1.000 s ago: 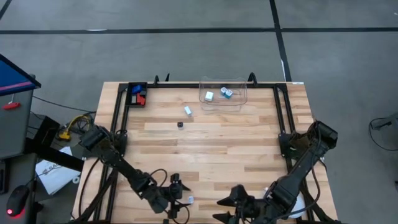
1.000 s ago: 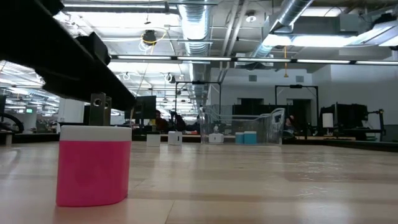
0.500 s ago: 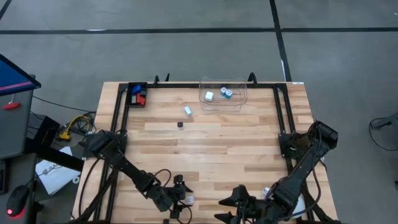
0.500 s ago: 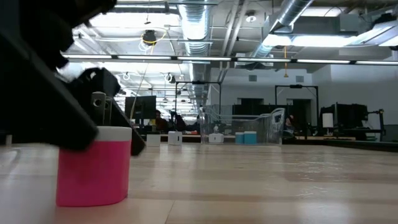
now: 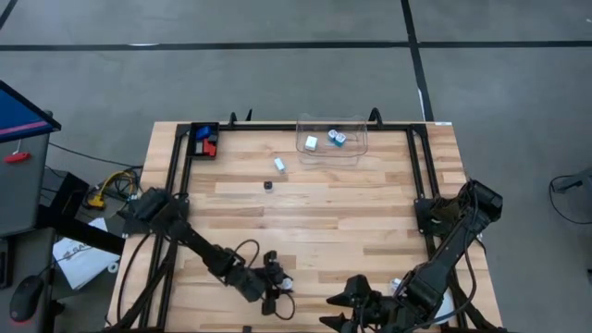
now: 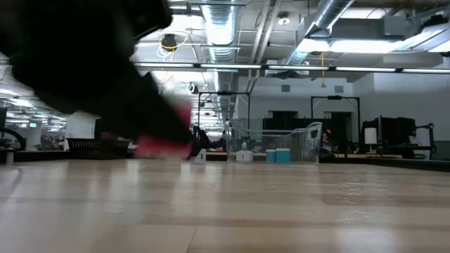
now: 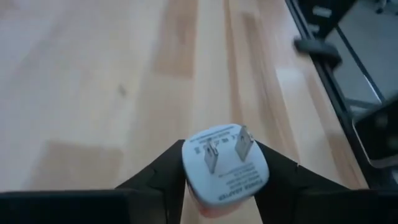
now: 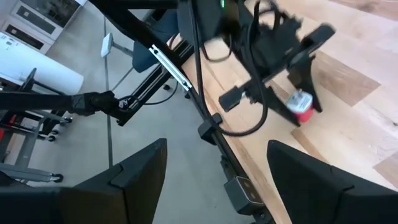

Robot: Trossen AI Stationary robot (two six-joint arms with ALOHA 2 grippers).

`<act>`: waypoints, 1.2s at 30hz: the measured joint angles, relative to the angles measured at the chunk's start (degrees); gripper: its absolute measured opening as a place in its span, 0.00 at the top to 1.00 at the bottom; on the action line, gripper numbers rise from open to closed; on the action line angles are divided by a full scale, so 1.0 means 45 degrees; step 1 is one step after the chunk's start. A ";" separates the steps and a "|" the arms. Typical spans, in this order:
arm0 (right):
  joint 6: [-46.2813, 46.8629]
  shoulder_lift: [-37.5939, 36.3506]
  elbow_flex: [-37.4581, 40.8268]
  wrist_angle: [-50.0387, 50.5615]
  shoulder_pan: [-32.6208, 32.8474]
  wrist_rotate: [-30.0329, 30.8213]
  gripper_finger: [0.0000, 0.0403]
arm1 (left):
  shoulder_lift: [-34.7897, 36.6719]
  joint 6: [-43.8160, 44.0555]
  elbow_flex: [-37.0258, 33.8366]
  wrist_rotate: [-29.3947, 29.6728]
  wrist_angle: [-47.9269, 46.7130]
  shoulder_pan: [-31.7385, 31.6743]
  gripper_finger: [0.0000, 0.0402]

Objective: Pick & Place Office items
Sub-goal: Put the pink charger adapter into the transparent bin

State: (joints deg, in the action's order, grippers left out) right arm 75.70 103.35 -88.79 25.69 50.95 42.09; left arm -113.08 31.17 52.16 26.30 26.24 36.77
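- Two containers stand at the table's (image 5: 314, 213) far edge. We see a clear bin (image 5: 331, 139) holding three small pieces, one white (image 5: 312, 142) and two bluish-white (image 5: 338, 138). The black tray (image 5: 203, 141) at the far left corner holds blue pieces (image 5: 201, 134) and a red piece (image 5: 210, 146).
- On the bare wood between them and the arms lie a small white block (image 5: 279, 164) and, just nearer, a tiny black piece (image 5: 268, 185), apart from each other.
- The left gripper (image 7: 225, 180) is low over the near edge of the table; its fingers (image 7: 163, 174) are pressed against the sides of a plug adapter (image 7: 224, 165) with a white face, two metal prongs and a pink-red body. We see the same grip from the right wrist, where the adapter (image 8: 301, 106) sits between dark fingers just above the wood.
- In the low view a dark blurred arm (image 6: 84, 63) fills the left side, with a pink smear beneath it.
- The right gripper (image 8: 214, 168) waits over the near part of the table, with fingers spread wide and nothing between them.
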 joint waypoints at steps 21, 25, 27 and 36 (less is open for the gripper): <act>0.1601 -0.2278 0.0005 0.4790 -0.0602 0.4214 0.34 | 0.6913 -0.4321 0.0879 -0.3764 -0.2293 -1.0086 0.69; 0.1946 -0.3187 0.0005 0.6424 -0.0944 0.4669 0.34 | 0.5880 -0.5205 0.2570 -0.5250 -0.3292 -1.1775 0.69; 0.1791 -0.3554 0.0005 0.6856 -0.1176 0.4764 0.34 | 0.4981 -0.5431 0.3637 -0.6032 -0.3396 -1.2361 0.69; 0.1321 -0.4056 0.0000 0.7268 -0.1927 0.4834 0.34 | 0.1002 -0.5570 0.7987 -0.7667 -0.4519 -1.3313 0.69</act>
State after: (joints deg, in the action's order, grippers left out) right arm 81.65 85.10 -88.79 58.39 42.28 63.84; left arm -108.57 6.11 88.10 -8.20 5.91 -23.14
